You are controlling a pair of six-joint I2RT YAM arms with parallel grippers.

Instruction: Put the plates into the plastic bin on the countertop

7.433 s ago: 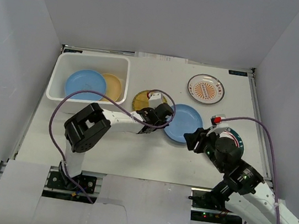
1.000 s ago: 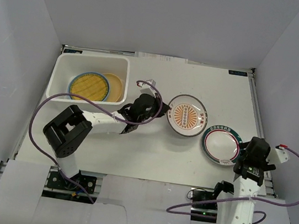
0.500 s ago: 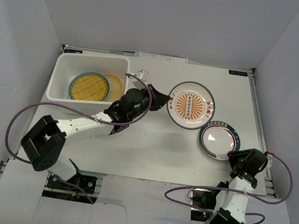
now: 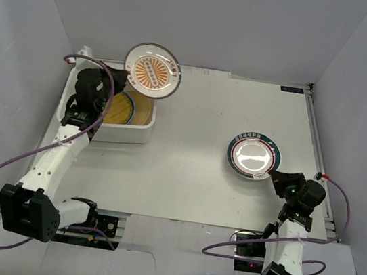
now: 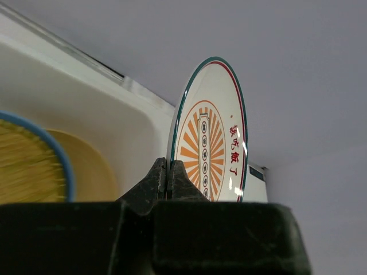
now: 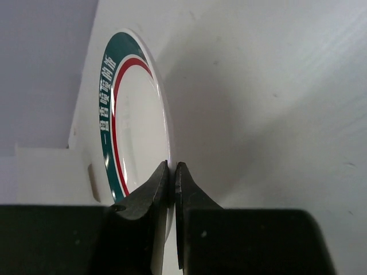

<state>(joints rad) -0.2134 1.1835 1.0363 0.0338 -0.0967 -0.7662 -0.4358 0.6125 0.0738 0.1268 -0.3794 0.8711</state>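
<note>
My left gripper (image 4: 125,74) is shut on the rim of a white plate with an orange sunburst pattern (image 4: 153,70), held up over the right end of the plastic bin (image 4: 125,139). In the left wrist view the plate (image 5: 215,132) stands on edge between the closed fingers (image 5: 166,172). Inside the bin lie a yellow woven plate (image 4: 120,109) and a plain orange-yellow plate (image 4: 144,108). My right gripper (image 4: 275,176) is shut on the near rim of a white, green-ringed plate (image 4: 254,158) over the countertop (image 4: 185,172). The right wrist view shows that rim (image 6: 132,126) pinched in the jaws (image 6: 172,172).
The bin's white wall (image 5: 114,114) and the two plates in it, woven (image 5: 28,166) and orange-yellow (image 5: 86,172), lie below the held plate. Grey walls enclose the countertop (image 6: 275,86) on three sides. Purple cables trail from both arms.
My left arm swung the orange-patterned plate from the table's middle up to the bin. My right gripper shut on the green-ringed plate, which shifted left and away.
</note>
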